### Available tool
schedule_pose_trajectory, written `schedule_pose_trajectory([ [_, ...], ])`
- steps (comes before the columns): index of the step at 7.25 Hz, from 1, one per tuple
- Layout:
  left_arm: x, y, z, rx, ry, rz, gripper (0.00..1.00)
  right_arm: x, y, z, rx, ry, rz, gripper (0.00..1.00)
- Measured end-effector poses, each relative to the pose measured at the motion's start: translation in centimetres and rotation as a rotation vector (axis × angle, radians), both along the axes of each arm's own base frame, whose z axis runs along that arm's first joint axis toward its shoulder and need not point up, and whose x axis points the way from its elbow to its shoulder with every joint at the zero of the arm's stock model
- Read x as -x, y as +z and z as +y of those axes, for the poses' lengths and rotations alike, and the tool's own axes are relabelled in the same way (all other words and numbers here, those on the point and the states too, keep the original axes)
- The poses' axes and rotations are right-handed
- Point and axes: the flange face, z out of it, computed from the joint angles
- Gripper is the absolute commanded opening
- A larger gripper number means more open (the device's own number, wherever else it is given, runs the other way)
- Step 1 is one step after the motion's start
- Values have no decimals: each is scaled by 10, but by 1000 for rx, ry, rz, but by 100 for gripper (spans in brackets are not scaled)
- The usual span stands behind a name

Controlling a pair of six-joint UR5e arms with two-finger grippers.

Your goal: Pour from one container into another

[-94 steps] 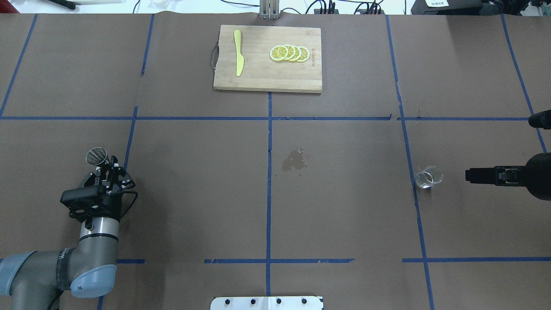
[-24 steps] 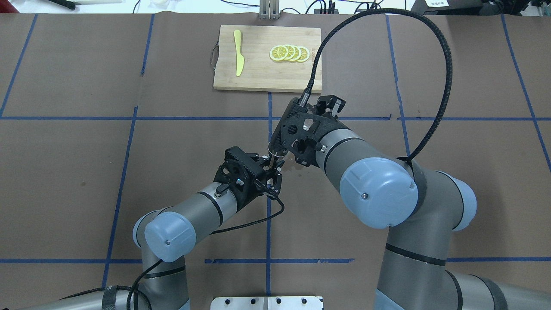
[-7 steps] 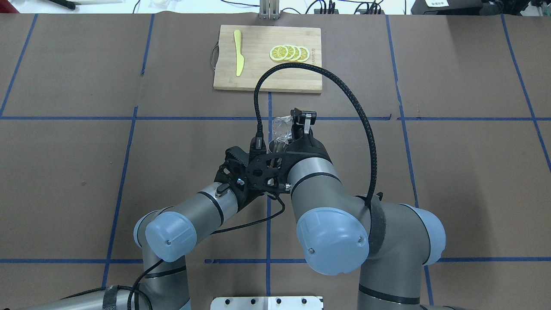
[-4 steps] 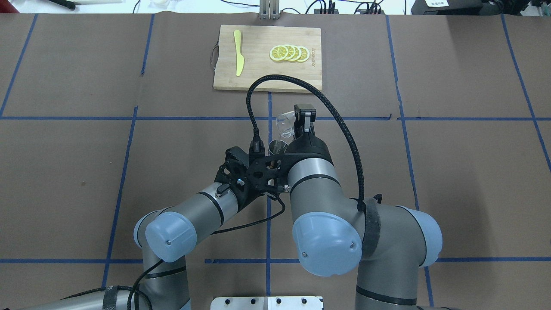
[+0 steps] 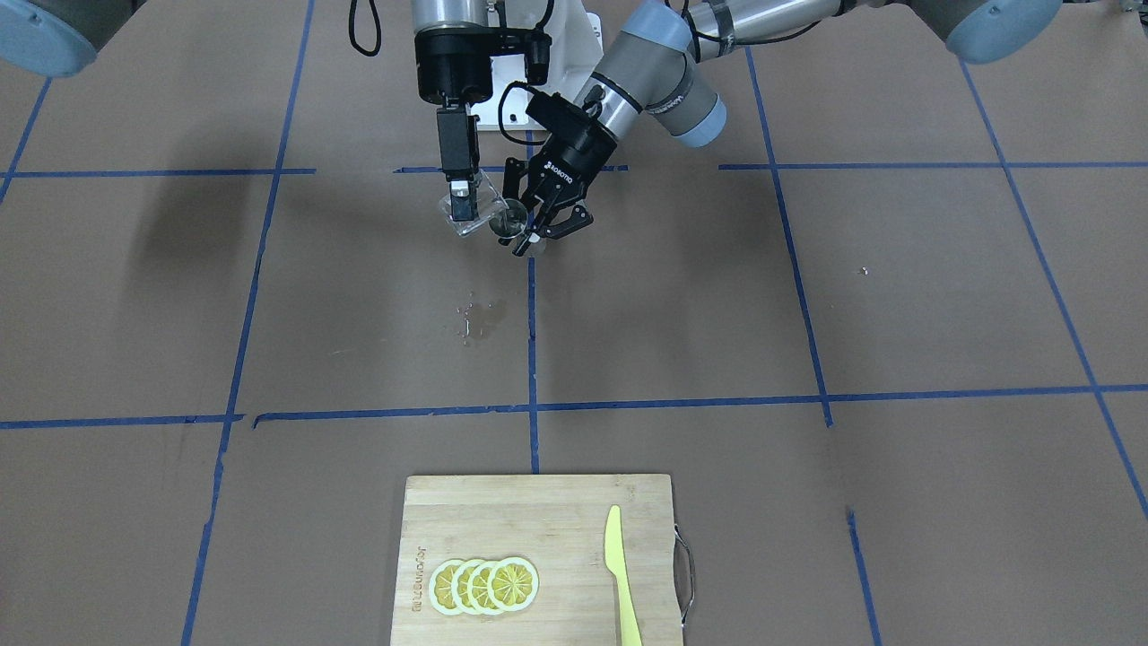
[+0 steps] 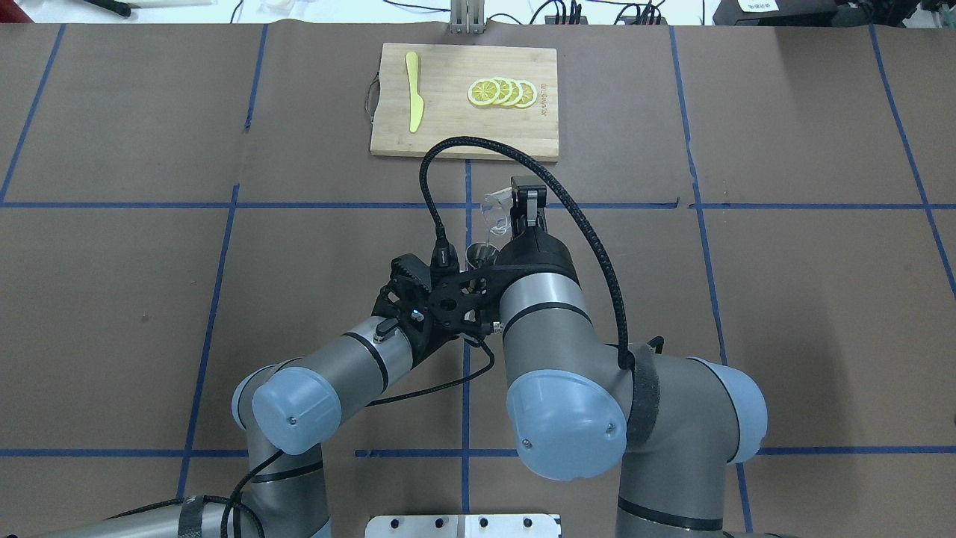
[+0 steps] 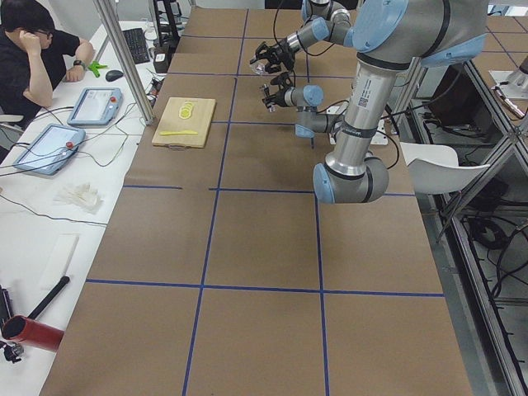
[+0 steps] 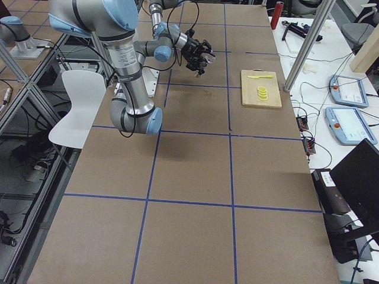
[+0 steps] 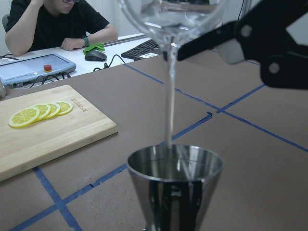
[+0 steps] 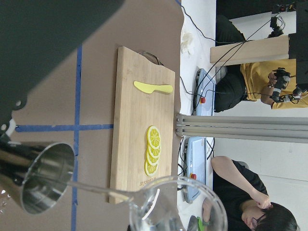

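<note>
Your glass cup [image 5: 480, 220] now sits slightly farther past the jigger [image 5: 508, 221] than a moment ago, liquid streaming into it. Right gripper [image 5: 462, 205] jaws clench the glass cup; left gripper [image 5: 531, 231] jaws grasp the jigger.

Tilted glass cup [image 5: 472, 214] beside steel jigger [image 5: 508, 223]

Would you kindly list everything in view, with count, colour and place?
table: one, brown, blue tape grid.
jigger: one, steel, held upright near centre.
glass cup: one, clear, tilted above jigger, pouring.
cutting board: one, wooden, far side, centre.
lemon slices: four, yellow, on board.
knife: one, yellow, on board.
wet patch: one, dark, table centre.
people: two, one black shirt, one yellow shirt, at side desk.
right pincer: one, black, shut on glass cup.
left pincer: one, black, shut on jigger.
</note>
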Motion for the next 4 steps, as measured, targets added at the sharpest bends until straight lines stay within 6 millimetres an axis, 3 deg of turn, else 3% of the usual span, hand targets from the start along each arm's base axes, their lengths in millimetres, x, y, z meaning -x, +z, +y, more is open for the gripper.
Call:
schedule_pose_trajectory([
  [4, 0, 0, 0, 0, 0, 1, 0, 0, -4, 2, -10, -5, 2, 0],
])
